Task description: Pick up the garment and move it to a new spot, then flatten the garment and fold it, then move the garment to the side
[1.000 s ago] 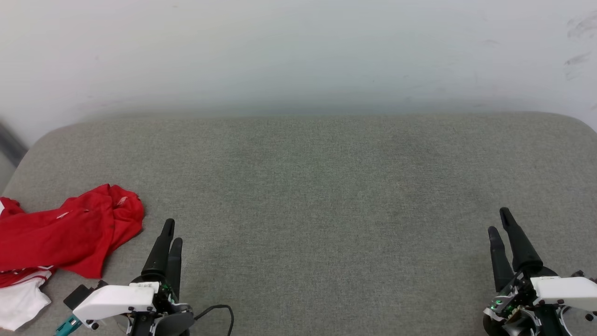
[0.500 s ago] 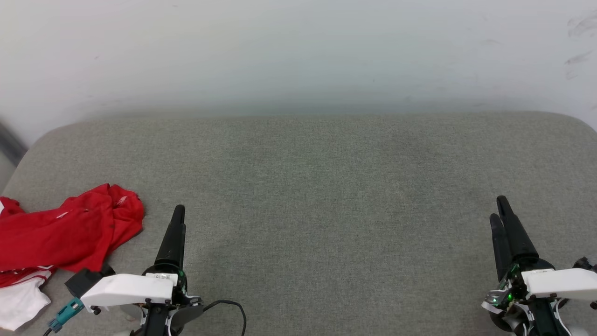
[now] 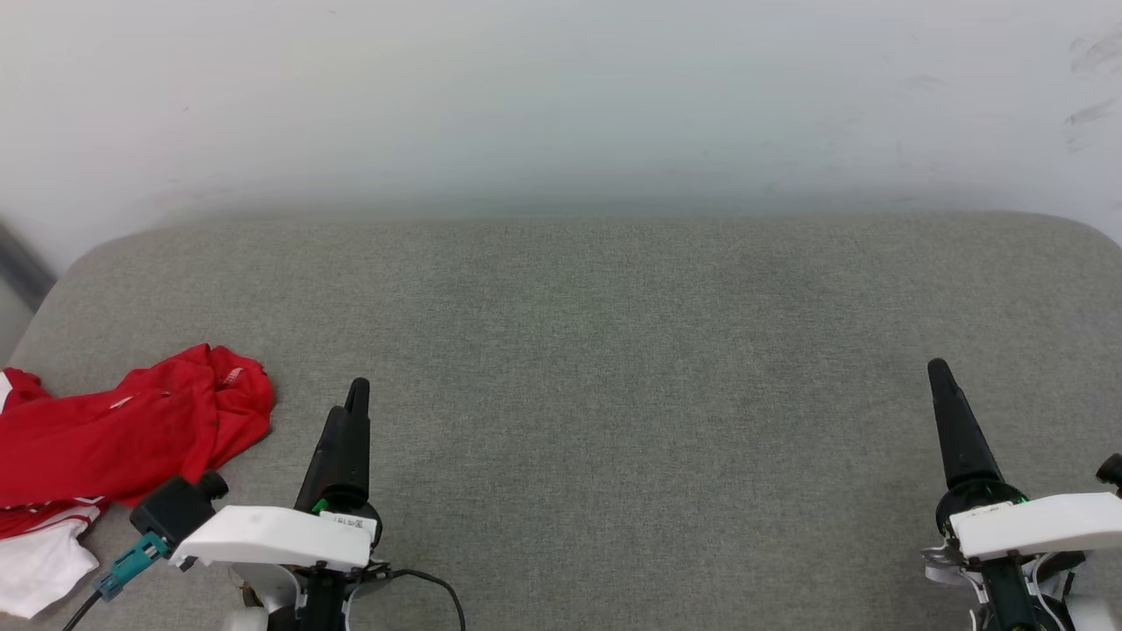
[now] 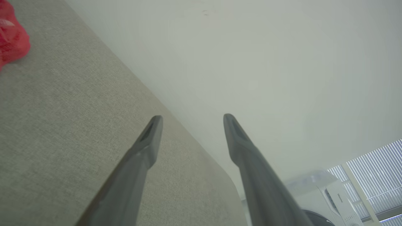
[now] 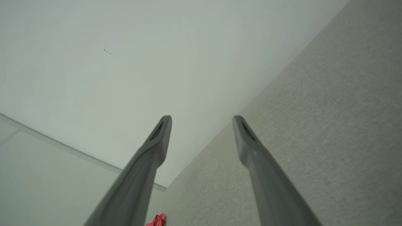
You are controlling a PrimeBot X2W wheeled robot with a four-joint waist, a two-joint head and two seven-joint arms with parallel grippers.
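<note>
Both left claw [image 4: 192, 116] and right claw [image 5: 201, 117] wide over grey fabric surface [image 3: 614, 394]; pale wall [image 3: 561, 105], perhaps blinds [image 4: 377, 175].

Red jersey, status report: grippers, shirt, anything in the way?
Left gripper open, empty. Right gripper open, empty. Crumpled red jersey at the grey cushion left edge, not held. Nothing between it and the left gripper.

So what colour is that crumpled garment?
The garment is red with a white part at its near end, clearest in the head view.
</note>
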